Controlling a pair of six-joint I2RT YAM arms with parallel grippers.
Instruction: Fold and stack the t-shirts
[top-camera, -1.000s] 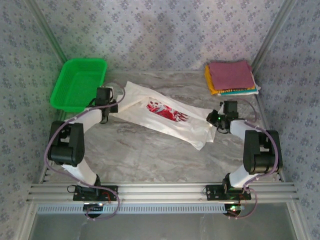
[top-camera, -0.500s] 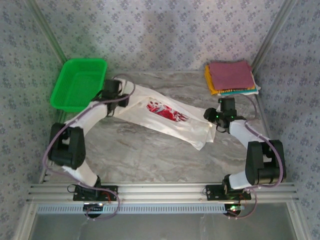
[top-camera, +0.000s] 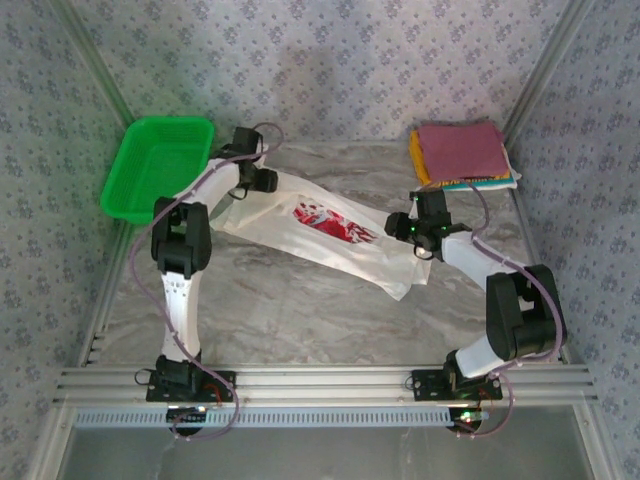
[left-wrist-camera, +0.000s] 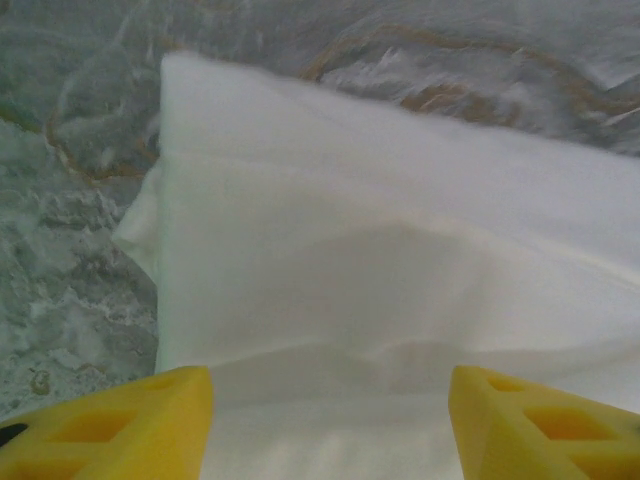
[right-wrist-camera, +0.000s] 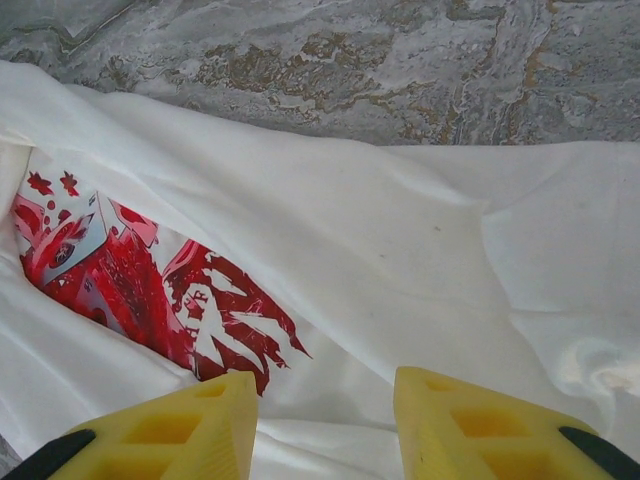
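Seen from above, a white t-shirt (top-camera: 330, 235) lies stretched in a long, partly folded band across the marbled worktop (top-camera: 300, 310), running from the far left towards the near right, its red-and-black graphic (top-camera: 335, 225) facing up. A stack of folded shirts (top-camera: 465, 155), maroon on top with yellow and teal edges showing beneath, sits at the far right corner, well apart from a green basket (top-camera: 155, 165) at the far left. The left fingers (top-camera: 262, 180) hover at the band's far left end and the right fingers (top-camera: 405, 228) near its right end. From the left wrist, two yellow fingers (left-wrist-camera: 110, 425) stand spread wide above a smooth white fold with a squared corner, pinching nothing. From the right wrist, the yellow fingers (right-wrist-camera: 165, 425) are also spread, over rumpled cloth just beside the graphic, with nothing between them. The shirt looks light, thin and limp. It will likely sag, slide on the smooth stone and lose its creases if dragged. The surest hold is probably a pinch through all layers at each end, near the corners, lifting both ends together so the band stays taut.
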